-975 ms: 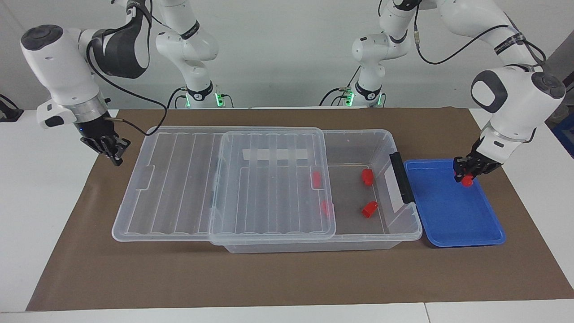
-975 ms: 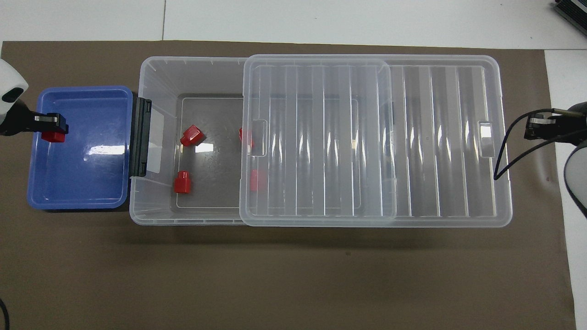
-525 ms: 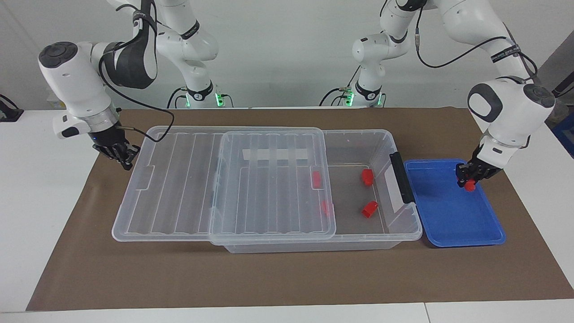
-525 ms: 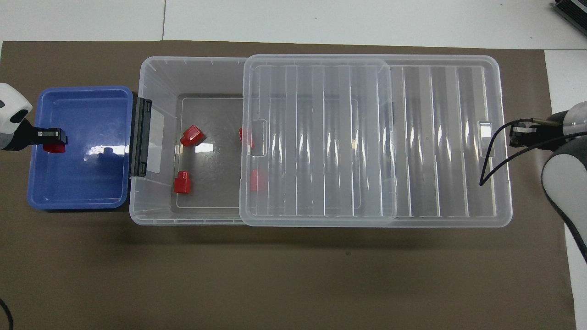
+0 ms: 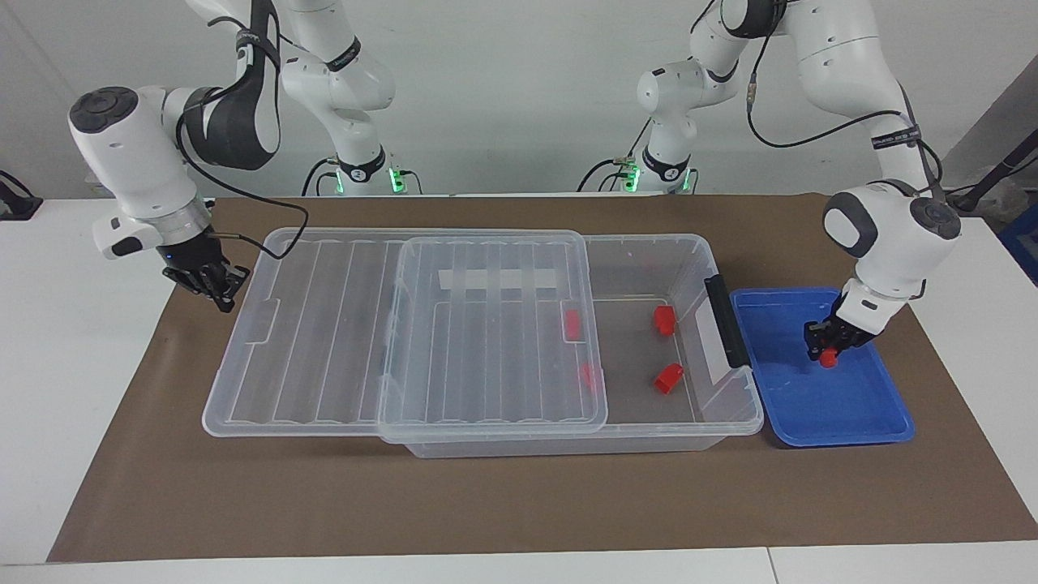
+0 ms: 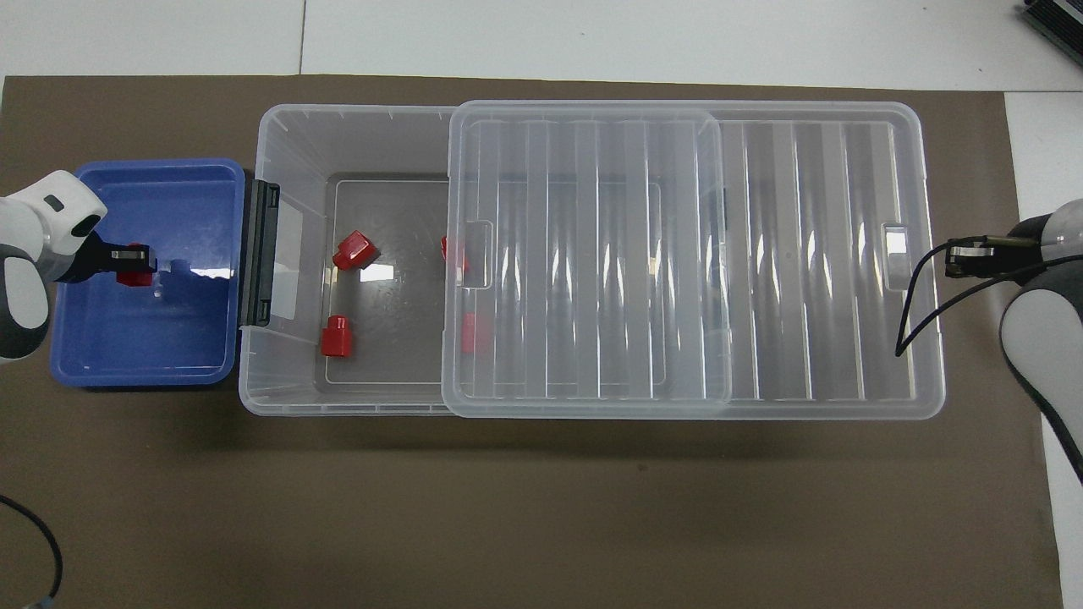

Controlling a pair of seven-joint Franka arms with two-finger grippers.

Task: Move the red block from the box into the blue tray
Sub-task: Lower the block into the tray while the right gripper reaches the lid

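- While the lid (image 5: 405, 324) is sitting slid toward the right arm's end of the box (image 5: 714, 405), leaving the end by the black handle (image 5: 727, 322) uncovered for reaching in, the facing view is showing the left gripper (image 5: 825, 354) hanging low inside the blue tray (image 5: 843, 430), its fingers clamped on the red block (image 5: 827, 359), apparently so the block can be set down rather than dropped.
- The same view is showing the right gripper (image 5: 217, 285) waiting over the brown mat (image 5: 519, 503) on the surface, just off the lid's end, its fingers pressed together and carrying nothing.
- Two loose red blocks (image 5: 666, 320) are lying in the open part of the box and two more are showing through the lid.
- From overhead, the left gripper (image 6: 129, 262) is reaching in over the tray (image 6: 144, 372), pinching the red block (image 6: 135, 276) above the blue floor; release looks like the next step.
- Overhead again, the right gripper (image 6: 964, 257) is idling at the lid's (image 6: 677, 254) end, clear of the box (image 6: 279, 254), where four red blocks (image 6: 337, 337) are lying.
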